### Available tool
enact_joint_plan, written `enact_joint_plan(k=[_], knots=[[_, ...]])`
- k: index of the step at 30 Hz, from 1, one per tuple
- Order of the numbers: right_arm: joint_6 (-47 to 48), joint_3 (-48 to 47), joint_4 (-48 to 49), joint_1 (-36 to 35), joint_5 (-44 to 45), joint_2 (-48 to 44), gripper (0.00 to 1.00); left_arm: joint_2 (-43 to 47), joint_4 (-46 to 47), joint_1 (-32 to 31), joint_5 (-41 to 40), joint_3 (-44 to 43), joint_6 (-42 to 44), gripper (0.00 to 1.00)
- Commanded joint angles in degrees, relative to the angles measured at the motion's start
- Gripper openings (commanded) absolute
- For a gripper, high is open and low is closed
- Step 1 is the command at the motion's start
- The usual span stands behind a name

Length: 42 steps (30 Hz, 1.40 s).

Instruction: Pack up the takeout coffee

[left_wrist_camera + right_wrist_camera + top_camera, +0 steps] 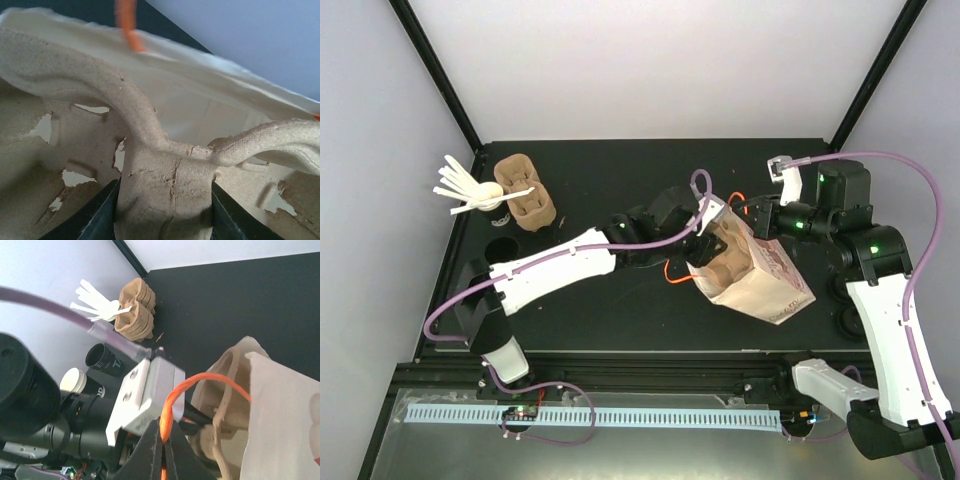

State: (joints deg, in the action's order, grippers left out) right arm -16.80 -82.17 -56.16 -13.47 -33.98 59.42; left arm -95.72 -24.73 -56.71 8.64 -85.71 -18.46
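Far left on the black desk (620, 180), a lidless black cup of white plastic cutlery (470, 192) sits beside stacked brown pulp carriers (525, 195). Just below them is a small black takeout coffee cup with white lettering (102, 357), clear of both arms. At centre, the left hand (165, 220) is clamped on another pulp carrier (150, 125) inside the white paper bag (775, 285). To the right, the right hand (163, 450) pinches the bag's orange cord handle (200, 382).

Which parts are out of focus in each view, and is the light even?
Left wrist: the orange handle is blurred, the pulp carrier sharp. Right wrist: the purple cable near the lens is soft. Top view: light even, no glare on the black table.
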Motion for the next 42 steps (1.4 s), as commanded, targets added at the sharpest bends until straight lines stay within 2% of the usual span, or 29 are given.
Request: enact_joint_plan(k=[1, 7, 12, 15, 19, 24, 29, 33, 38, 42], knots=[[-3.2, 1.9, 5.1, -0.2, 0.8, -2.0, 0.02, -0.8, -2.7, -3.1, -5.9, -4.0, 3.3, 0.41], [-6.7, 5.7, 9.4, -0.3, 1.3, -4.0, 0.01, 1.2, 4.0, -3.7, 3.8, 0.1, 2.0, 0.41], [-10.5, 7.6, 14.1, -0.2, -4.1, -4.7, 0.01, -0.7, 1.4, -2.9, -1.5, 0.6, 0.3, 0.41], [-12.7, 8.6, 18.0, -0.2, -6.3, -6.1, 0.01, -2.5, -0.8, -1.4, 0.8, -0.7, -1.0, 0.41], [-15.0, 9.3, 20.2, -0.2, -6.5, -7.5, 0.01, -3.8, 2.8, -1.3, 4.9, 1.0, 0.6, 0.4], [-20.4, 11.9, 25.3, -0.2, -9.4, -8.4, 0.01, -1.4, 11.5, -2.6, 0.3, 8.4, 2.5, 0.4], [-23.7, 12.5, 28.0, -0.4, -13.1, -8.9, 0.01, -2.0, 8.6, -2.4, -7.1, 7.4, 1.0, 0.4], [-25.4, 13.0, 28.9, -0.3, -14.9, -9.5, 0.01, -1.4, 11.1, -2.4, -5.7, 7.5, 1.5, 0.4], [-27.7, 14.3, 30.3, -0.4, -14.2, -10.7, 0.01, 3.3, 21.6, -2.4, -1.6, 13.4, 1.6, 0.4], [-31.3, 15.9, 33.7, -0.2, -16.9, -10.7, 0.01, 5.4, 23.4, -2.3, -4.3, 13.4, 1.6, 0.4]])
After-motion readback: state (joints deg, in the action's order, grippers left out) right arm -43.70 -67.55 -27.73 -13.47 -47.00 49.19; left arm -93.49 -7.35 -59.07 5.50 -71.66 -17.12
